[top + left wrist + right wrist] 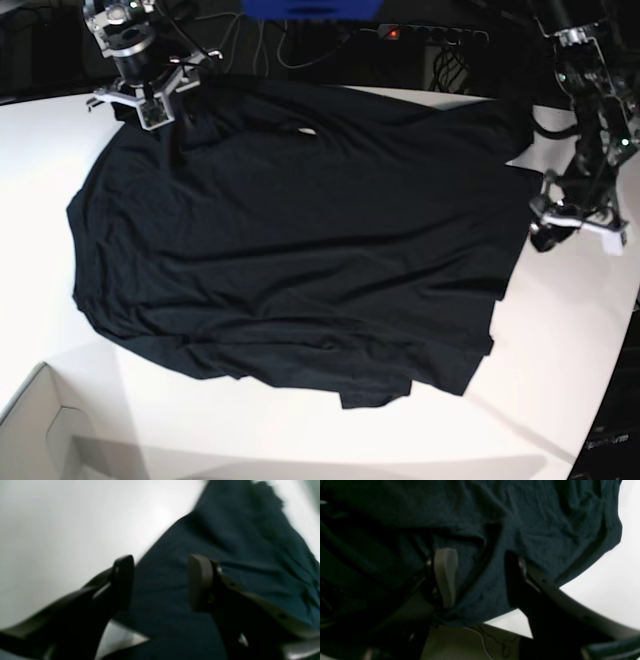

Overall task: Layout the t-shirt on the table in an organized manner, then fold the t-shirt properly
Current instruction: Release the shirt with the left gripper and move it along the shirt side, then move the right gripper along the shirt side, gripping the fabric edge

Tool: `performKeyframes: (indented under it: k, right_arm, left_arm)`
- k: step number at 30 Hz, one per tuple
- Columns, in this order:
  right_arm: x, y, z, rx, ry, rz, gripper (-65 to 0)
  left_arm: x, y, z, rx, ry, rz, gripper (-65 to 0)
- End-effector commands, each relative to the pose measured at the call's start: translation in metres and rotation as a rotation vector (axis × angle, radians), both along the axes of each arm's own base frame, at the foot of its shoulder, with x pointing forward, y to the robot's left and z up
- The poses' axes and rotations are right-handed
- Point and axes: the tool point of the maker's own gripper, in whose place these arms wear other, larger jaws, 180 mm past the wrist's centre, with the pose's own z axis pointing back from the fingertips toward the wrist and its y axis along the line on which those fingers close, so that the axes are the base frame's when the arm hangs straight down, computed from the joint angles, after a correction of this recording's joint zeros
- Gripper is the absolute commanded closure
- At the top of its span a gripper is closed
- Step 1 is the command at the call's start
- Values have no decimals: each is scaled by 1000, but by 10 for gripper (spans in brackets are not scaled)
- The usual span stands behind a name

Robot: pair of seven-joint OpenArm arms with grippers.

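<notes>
T-shirt (290, 240) blurred in left wrist view, far edge cut off

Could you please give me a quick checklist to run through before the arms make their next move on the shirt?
1. Plain black fabric t-shirt spread on the white matte table: ok.
2. Shirt smooth: not ok, wrinkled, lower edge bunched.
3. Left gripper open, nothing between its fingers: ok.
4. Right gripper open over the cloth: ok.
5. Fabric pinched by either gripper: no, both are open.
6. Shirt fully on the table: cannot tell, its far edge reaches the table's edge.
</notes>
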Motion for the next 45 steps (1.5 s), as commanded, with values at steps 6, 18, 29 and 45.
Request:
performKeyframes:
  k: [6, 18, 29, 45]
  right_arm:
    - [1, 0, 7, 3, -29, 1, -303]
    - [-1, -2, 6, -1, -21, -2, -303]
    - [2, -1, 7, 1, -28, 0, -303]
    - [72, -68, 10, -54, -141, -157, -302]
  left_arm:
    - [4, -39, -41, -62, 104, -94, -333]
    - [-15, -19, -68, -47, 201, -73, -333]
    - [-54, 10, -80, -53, 249, 26, -333]
    - [-45, 9, -75, -56, 228, 25, -333]
